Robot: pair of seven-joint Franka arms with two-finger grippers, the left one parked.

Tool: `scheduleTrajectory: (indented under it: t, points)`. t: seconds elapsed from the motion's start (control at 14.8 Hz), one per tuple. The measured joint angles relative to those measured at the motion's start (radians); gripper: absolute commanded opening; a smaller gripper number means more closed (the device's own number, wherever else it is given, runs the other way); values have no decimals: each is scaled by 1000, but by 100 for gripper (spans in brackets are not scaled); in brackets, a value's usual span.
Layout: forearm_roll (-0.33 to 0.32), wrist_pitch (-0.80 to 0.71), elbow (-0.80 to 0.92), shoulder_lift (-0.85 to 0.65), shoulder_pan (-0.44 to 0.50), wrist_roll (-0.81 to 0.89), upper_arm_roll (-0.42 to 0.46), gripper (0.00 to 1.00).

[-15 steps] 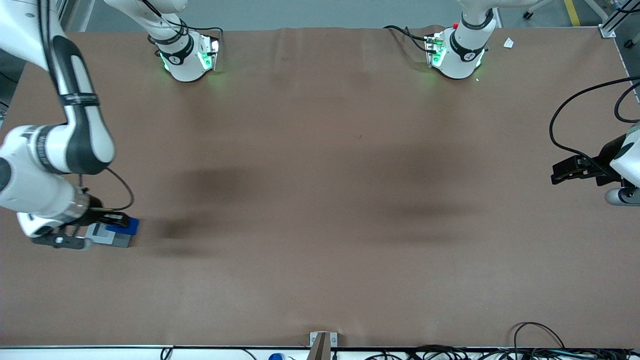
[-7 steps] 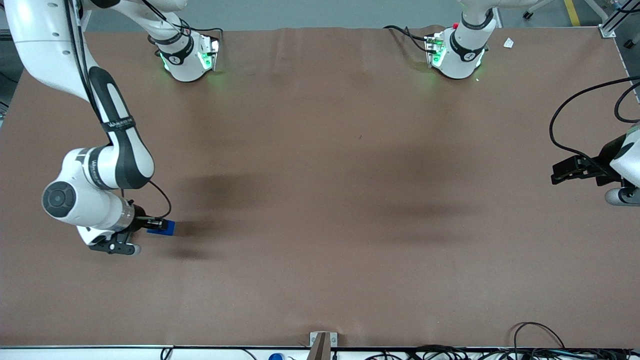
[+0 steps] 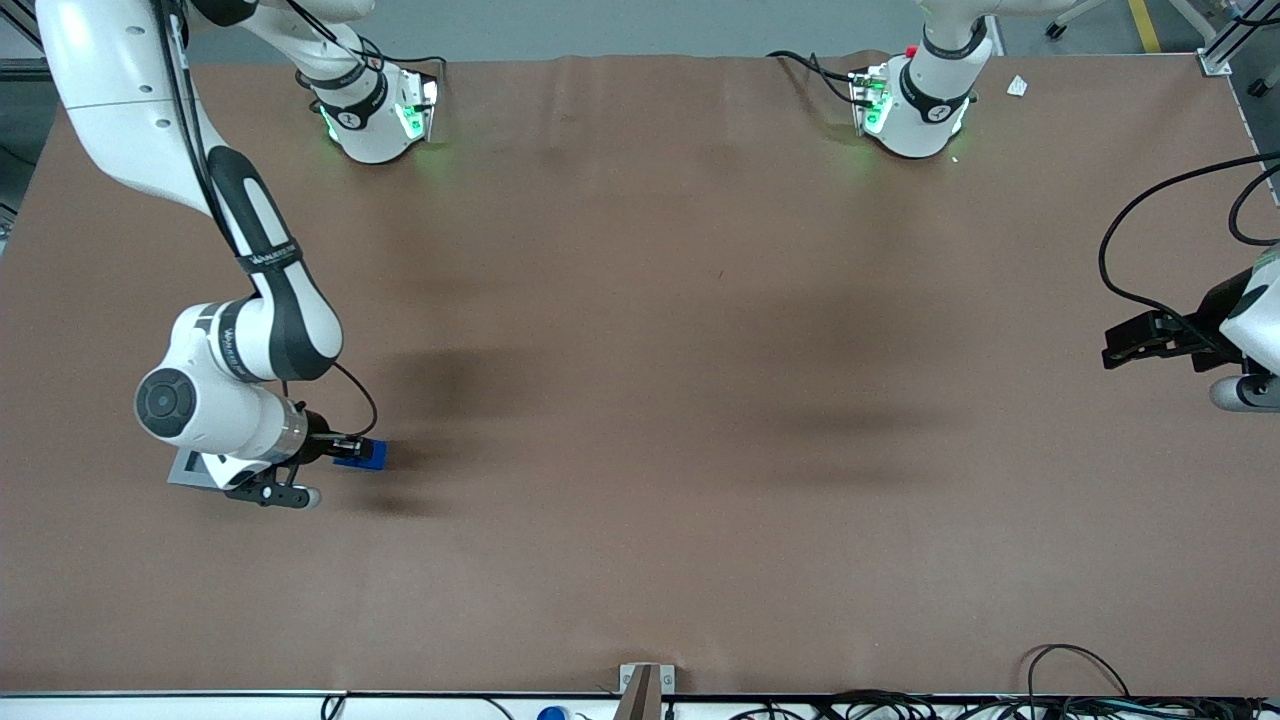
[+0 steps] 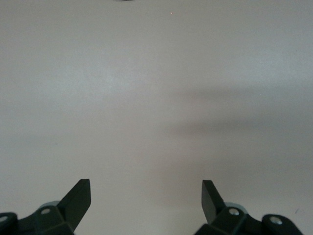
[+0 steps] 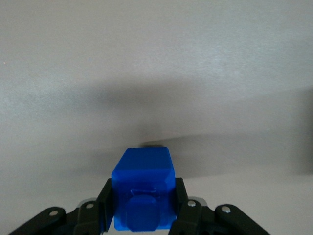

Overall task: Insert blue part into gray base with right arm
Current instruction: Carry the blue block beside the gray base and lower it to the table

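My right arm's gripper (image 3: 352, 451) is shut on the blue part (image 3: 363, 455) and holds it above the brown table. In the right wrist view the blue part (image 5: 143, 189) sits clamped between the two black fingers (image 5: 104, 204), with only bare table seen past it. The gray base (image 3: 192, 467) lies on the table toward the working arm's end, mostly covered by the arm's wrist; only a corner shows. The held part is off to the side of the base, toward the table's middle, not over it.
The two arm bases (image 3: 375, 115) (image 3: 915, 110) with green lights stand at the table's edge farthest from the front camera. The parked arm's black gripper (image 3: 1150, 338) and looped cables are at the parked arm's end. A small bracket (image 3: 645, 685) sits at the nearest edge.
The right arm has carried the blue part sideways toward the table's middle, away from the gray base. The wrist now covers most of the base.
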Motion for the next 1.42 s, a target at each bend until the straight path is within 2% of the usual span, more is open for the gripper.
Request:
scheduleTrajectory:
  t: [1.01,1.08,1.15,1.21,1.28,1.35,1.42]
  points:
    - [0,55,-39,-7,6,1,-27,3]
    - [-1,55,-40,-7,6,1,-28,18]
    - [-1,56,-40,-7,6,1,-28,48]
    - [-1,56,-40,-7,6,1,-28,61]
    - [-1,56,-40,-7,6,2,-29,90]
    - [-4,59,-41,-7,6,3,-33,100]
    - [-8,64,-44,-6,6,3,-42,100]
